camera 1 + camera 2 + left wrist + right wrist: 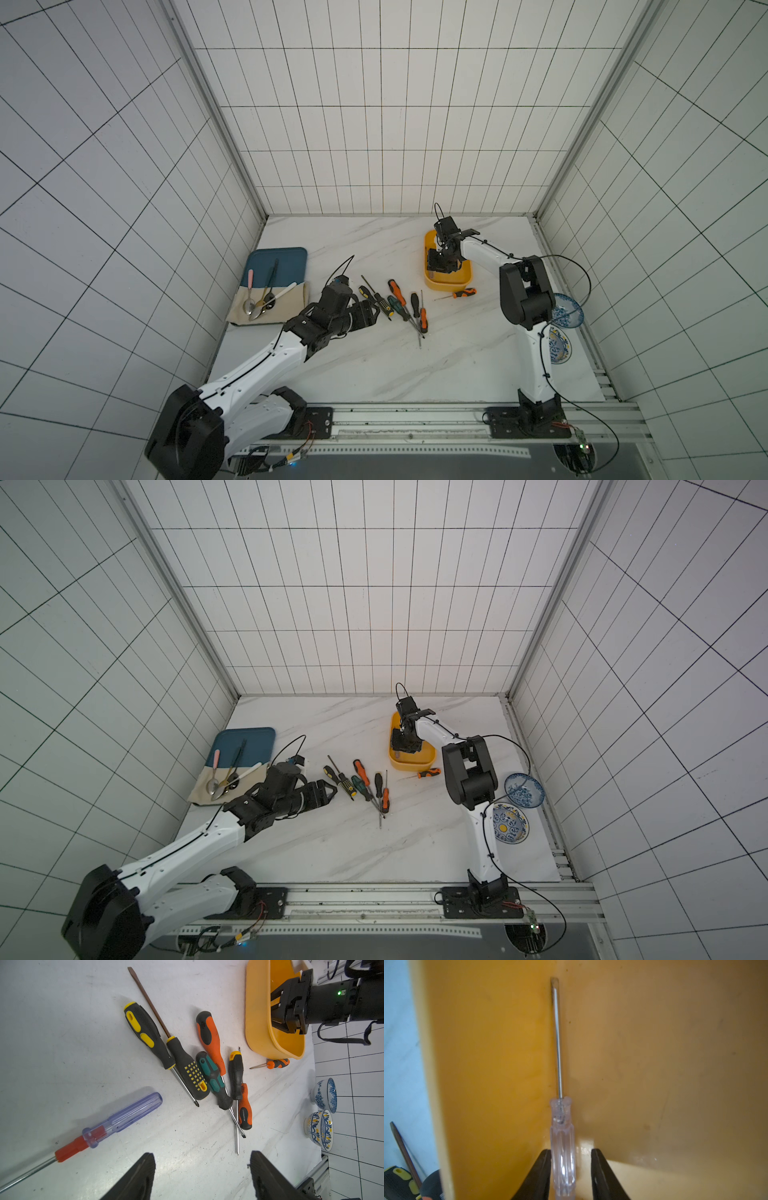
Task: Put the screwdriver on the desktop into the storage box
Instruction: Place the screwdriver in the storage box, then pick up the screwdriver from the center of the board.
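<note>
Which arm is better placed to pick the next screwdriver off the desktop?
Left. The left gripper, open, hovers above the desktop near the blue-handled screwdriver. The right gripper is down in the storage box, jaws parted around a clear-handled screwdriver.

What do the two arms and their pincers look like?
The left arm and right arm have white shells with black joints and thin black cables alongside. The left pincer and right pincer are black with two tapering fingers. A green light glows behind the right pincer.
</note>
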Controlling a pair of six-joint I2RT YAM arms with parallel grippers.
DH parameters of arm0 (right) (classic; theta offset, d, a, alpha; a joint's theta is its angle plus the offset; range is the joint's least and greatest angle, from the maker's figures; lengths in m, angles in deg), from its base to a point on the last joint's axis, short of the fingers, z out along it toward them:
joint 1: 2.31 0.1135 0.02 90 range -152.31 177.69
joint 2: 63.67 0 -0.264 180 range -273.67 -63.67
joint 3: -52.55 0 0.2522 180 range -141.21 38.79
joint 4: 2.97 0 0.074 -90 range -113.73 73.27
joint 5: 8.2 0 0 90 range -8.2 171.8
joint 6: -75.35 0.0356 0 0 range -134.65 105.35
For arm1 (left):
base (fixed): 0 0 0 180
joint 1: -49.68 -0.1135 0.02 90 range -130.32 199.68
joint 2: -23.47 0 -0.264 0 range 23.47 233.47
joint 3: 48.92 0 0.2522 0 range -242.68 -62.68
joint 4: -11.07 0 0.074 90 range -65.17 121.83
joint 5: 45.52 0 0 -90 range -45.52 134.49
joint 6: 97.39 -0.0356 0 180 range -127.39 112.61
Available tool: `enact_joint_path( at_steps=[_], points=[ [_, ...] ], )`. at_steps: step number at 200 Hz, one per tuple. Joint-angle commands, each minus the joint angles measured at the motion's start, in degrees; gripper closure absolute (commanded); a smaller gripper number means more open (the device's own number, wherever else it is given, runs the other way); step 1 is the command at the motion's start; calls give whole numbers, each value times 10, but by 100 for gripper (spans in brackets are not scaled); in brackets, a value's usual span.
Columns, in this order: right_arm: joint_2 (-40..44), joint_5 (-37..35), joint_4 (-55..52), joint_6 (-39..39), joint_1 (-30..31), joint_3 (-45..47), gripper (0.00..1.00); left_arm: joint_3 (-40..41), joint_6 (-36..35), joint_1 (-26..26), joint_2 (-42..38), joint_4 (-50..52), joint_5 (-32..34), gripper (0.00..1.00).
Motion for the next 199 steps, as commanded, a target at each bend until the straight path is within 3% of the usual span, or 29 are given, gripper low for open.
enact_joint_path(
  at_steps=[1, 65, 120, 162, 199],
  points=[
    [31, -14, -15, 0, 5, -10, 64, -6, -8, 2, 0, -1, 6, 24],
    [126, -49, -23, -5, 6, 37, 60, -5, -9, 2, -8, 3, 9, 24],
    [252, -87, -29, -10, 0, 152, 56, 0, -8, 2, -5, -5, 4, 24],
    [336, -98, -9, 8, -26, 268, 53, 7, -4, 2, 0, -16, -3, 24],
    [382, -77, 28, 35, -88, 346, 54, 8, -2, 2, -2, -17, -6, 24]
  ],
)
